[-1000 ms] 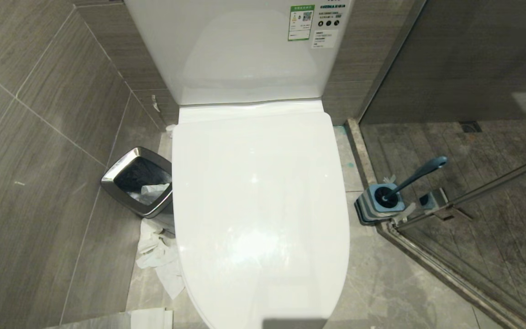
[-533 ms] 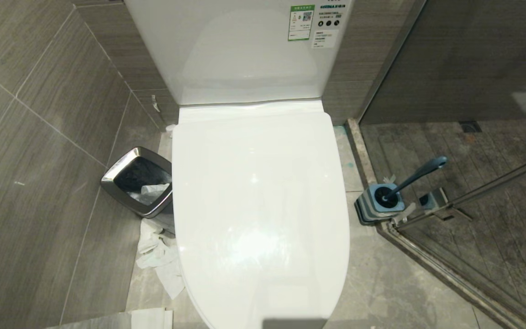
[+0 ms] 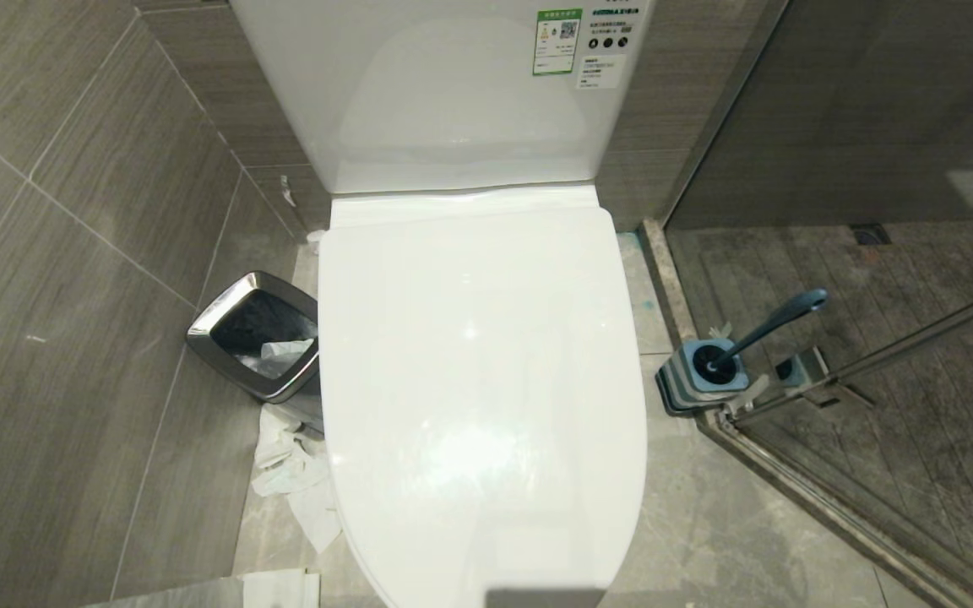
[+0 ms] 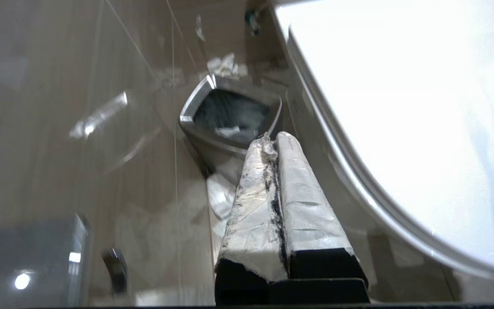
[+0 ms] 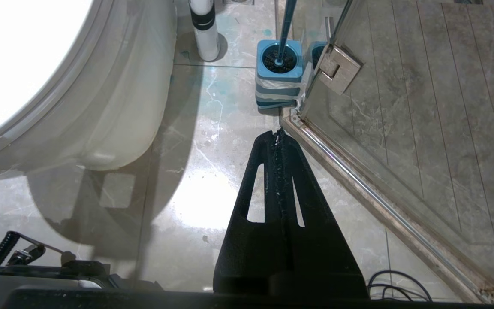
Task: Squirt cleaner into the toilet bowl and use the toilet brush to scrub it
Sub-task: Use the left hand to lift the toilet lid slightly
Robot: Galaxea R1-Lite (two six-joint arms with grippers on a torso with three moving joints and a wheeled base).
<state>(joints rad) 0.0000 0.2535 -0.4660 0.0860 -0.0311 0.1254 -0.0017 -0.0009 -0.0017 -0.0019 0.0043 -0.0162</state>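
The toilet bowl [image 3: 486,473] sits in the middle of the head view with its glossy white lid [image 3: 478,363] down, covering the basin completely, and the tank [image 3: 444,93] behind it carries a green label and a white one. The toilet brush [image 3: 778,319] stands on the robot's right side, its dusty-blue handle leaning out of a blue-topped striped holder [image 3: 700,377] that rests on the floor against the corner of the glass shower door [image 3: 892,355]. No cleaner bottle can be seen in any view.

On the robot's left, a chrome-rimmed waste bin [image 3: 254,333] stands just beside the toilet, with crumpled paper [image 3: 292,473] on the floor in front of it.

Neither arm appears in the head view. The left gripper [image 4: 272,139], fingers wrapped in pale tape, is pressed closed and empty, pointing toward the bin beside the toilet's edge. The right gripper [image 5: 278,134], black and also closed on nothing, hangs over the marble floor [image 5: 195,171], pointing toward the brush holder.
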